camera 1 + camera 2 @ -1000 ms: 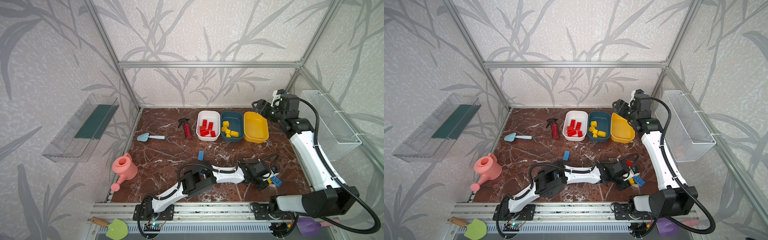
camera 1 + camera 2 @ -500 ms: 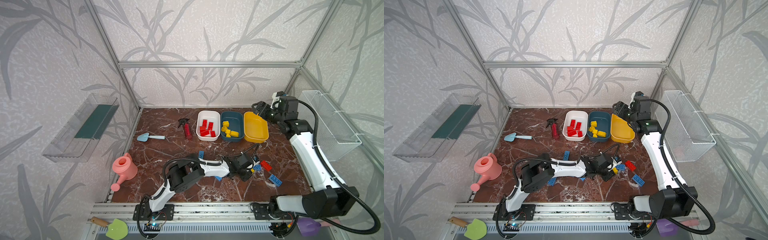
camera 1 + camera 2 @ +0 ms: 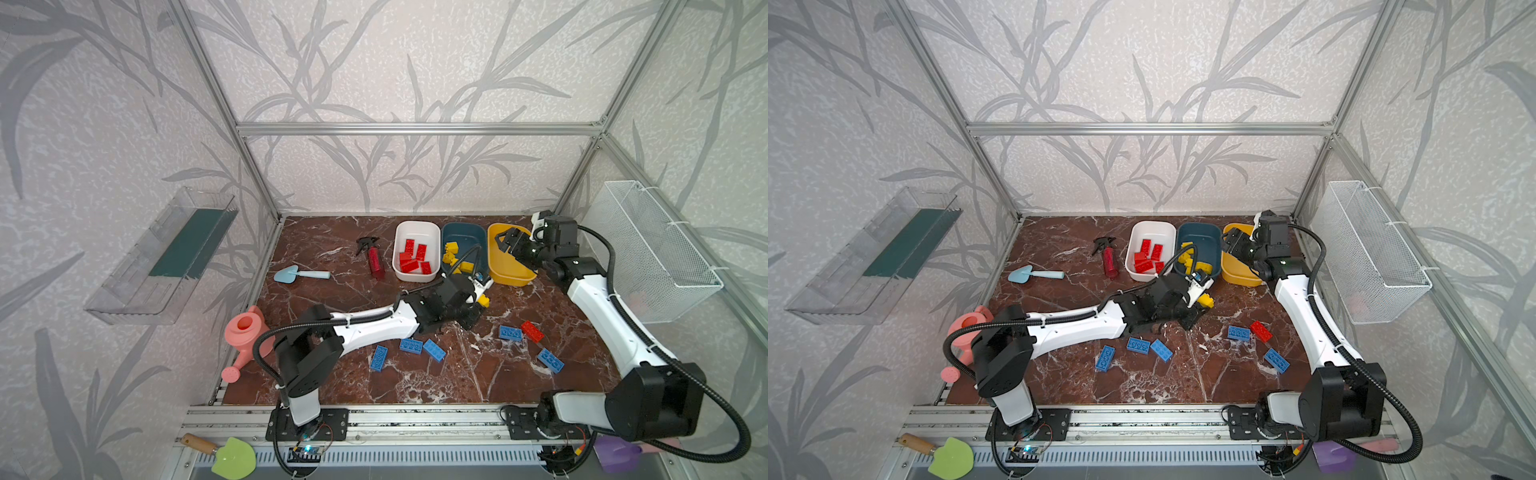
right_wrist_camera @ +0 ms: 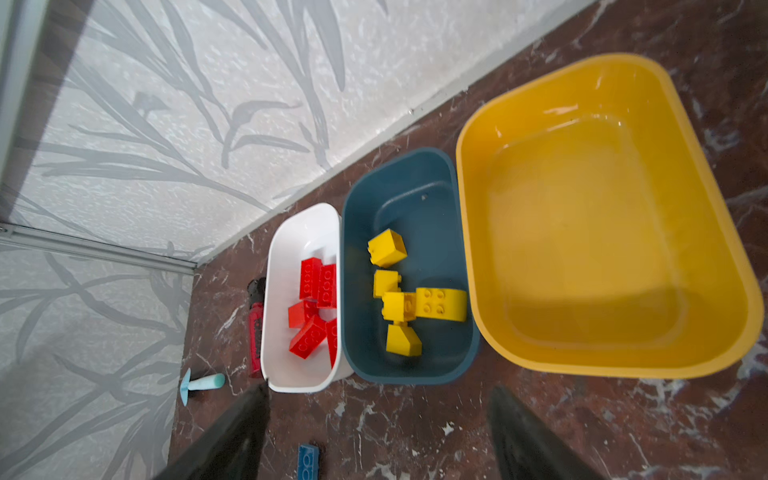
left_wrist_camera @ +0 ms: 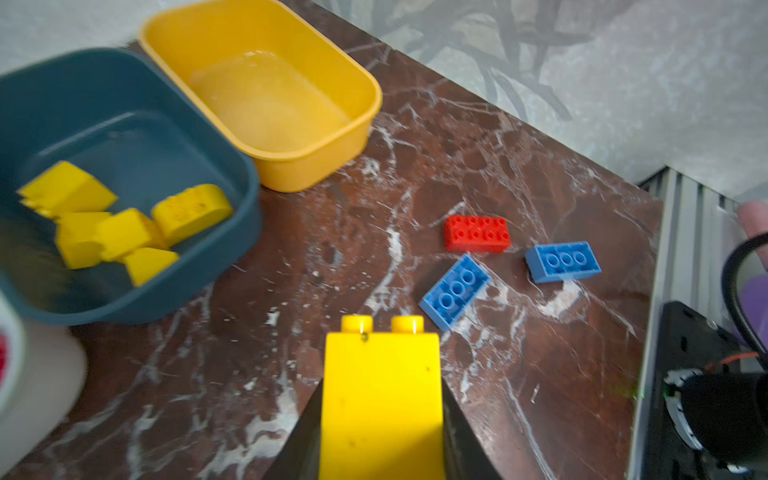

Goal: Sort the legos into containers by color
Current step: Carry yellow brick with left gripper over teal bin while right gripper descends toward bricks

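Observation:
My left gripper (image 5: pixel 382 415) is shut on a yellow lego (image 5: pixel 382 390), studs pointing away from the camera. In both top views this lego (image 3: pixel 482 300) (image 3: pixel 1204 300) hangs just in front of the teal tub (image 3: pixel 463 228), which holds several yellow legos (image 3: pixel 453 257). The white tub (image 3: pixel 417 226) holds several red legos (image 3: pixel 413 259). The yellow tub (image 4: pixel 602 365) is empty. My right gripper (image 3: pixel 509 241) (image 4: pixel 378 392) hovers open over that tub's back. On the floor lie several blue legos (image 3: pixel 410 345) and one red lego (image 3: pixel 532 331).
A dark-red spray bottle (image 3: pixel 374 262) lies left of the white tub, and a light-blue trowel (image 3: pixel 299 274) further left. A pink watering can (image 3: pixel 245 332) stands at the front left. A wire basket (image 3: pixel 656 249) hangs on the right wall, a clear shelf (image 3: pixel 166 257) on the left wall.
My left arm has swung from the front right of the floor back toward the tubs, carrying the yellow lego. The right gripper has stayed open by the yellow tub.

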You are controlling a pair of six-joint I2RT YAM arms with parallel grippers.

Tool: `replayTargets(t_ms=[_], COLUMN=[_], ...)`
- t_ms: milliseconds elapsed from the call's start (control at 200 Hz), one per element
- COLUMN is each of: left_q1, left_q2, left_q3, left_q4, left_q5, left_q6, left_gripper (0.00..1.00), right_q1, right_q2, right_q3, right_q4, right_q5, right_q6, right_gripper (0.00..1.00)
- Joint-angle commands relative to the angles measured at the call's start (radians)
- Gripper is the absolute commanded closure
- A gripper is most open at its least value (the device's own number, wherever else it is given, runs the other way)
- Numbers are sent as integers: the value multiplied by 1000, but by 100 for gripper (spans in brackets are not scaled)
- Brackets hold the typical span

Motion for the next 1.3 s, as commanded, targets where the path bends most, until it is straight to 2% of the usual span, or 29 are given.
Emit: replayTargets(t_ms=[0, 165, 295, 320, 385, 500, 695, 875, 990, 1095, 1205, 1295], left_q1=[59, 164, 213, 221, 239, 256, 274, 279, 279, 280, 282, 283], left_q2=[-26, 27, 150, 178, 252, 372, 538, 680, 774, 812, 825, 814], left_q3=[42, 166, 317, 350, 436, 585, 796, 956, 1111, 1162, 1188, 1189], left_q4=[-82, -145, -205, -219, -250, -306, -370, -414, -497, -511, -528, -541], left_q5=[-52, -9, 2, 9, 30, 42, 58, 101, 109, 103, 95, 75], left_q6=[-8, -18, -13, -12, -9, -2, -17, -19, -28, -38, -34, -34], left_gripper=[70, 70, 70, 70, 70, 70, 70, 70, 69, 68, 63, 48], right_q1=[-3, -3, -3, -3, -3, 0, 5, 13, 22, 22, 24, 23], right_q2=[-54, -110, -169, -182, -208, -253, -336, -393, -436, -451, -458, -458], right_q3=[-60, -179, -275, -291, -328, -388, -430, -460, -469, -468, -466, -459], right_q4=[50, 65, 68, 63, 62, 43, -78, -176, -236, -282, -312, -337], right_q5=[-8, 33, 58, 59, 25, -17, 48, 36, 78, 117, 156, 201], right_q6=[2, -9, 3, 37, 49, 27, -63, -81, -95, -105, -92, -82], right_gripper=[17, 17, 18, 18, 20, 21, 21, 20, 19, 17, 15, 13])
